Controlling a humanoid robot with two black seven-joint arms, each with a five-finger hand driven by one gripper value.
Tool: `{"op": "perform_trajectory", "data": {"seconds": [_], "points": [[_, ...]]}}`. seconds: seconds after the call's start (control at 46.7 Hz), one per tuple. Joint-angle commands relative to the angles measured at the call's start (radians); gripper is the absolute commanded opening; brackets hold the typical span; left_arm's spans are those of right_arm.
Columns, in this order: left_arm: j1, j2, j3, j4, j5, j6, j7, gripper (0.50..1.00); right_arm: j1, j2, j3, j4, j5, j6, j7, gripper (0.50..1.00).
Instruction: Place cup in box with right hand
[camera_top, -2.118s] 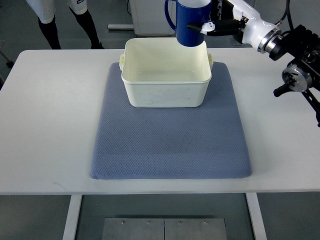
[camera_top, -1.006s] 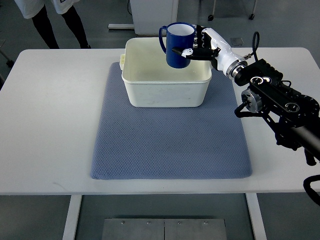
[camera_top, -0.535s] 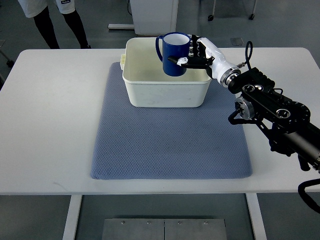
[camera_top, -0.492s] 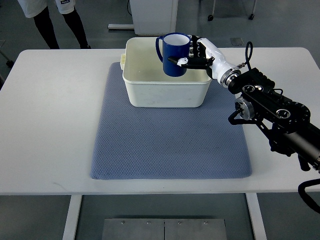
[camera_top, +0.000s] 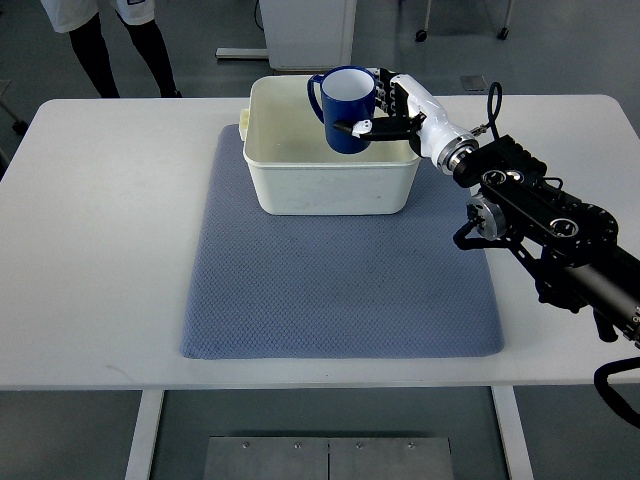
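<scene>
Cup (camera_top: 347, 110), dark blue with a white interior, was held upright over the right far part of the cream box (camera_top: 332, 145), its handle turned left. Right robot hand (camera_top: 388, 112) gripped it from the right side, white and black fingers (camera_top: 362, 127) wrapped on the cup's wall; the arm came in from the right edge across the surface (camera_top: 110, 230). Left arm not in view. Step in hand, as judged: releasing the cup into the box. Whether its base already met the floor of the box could not be told. Next move would likely call for loosening the fingers and drawing the hand away without catching the right rim. Box sat on the far part of a blue-grey mat (camera_top: 340, 280); apart from the cup, its visible interior held nothing. A person's legs (camera_top: 95, 50) stood beyond the far left corner.
</scene>
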Motion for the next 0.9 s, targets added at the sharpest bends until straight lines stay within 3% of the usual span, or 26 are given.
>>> {"op": "perform_trajectory", "data": {"seconds": [0.0, 0.492, 0.877], "points": [[0.000, 0.000, 0.000, 0.000, 0.000, 0.000, 0.000, 1.000, 0.002, 0.000, 0.000, 0.002, 0.000, 0.000, 0.000, 0.991], [0.000, 0.000, 0.000, -0.001, 0.000, 0.000, 0.000, 1.000, 0.014, -0.018, -0.011, 0.029, 0.005, 0.002, -0.002, 0.993], [0.000, 0.000, 0.000, 0.000, 0.000, 0.000, 0.000, 1.000, 0.019, -0.144, 0.011, 0.100, 0.055, 0.007, -0.011, 0.991]]}}
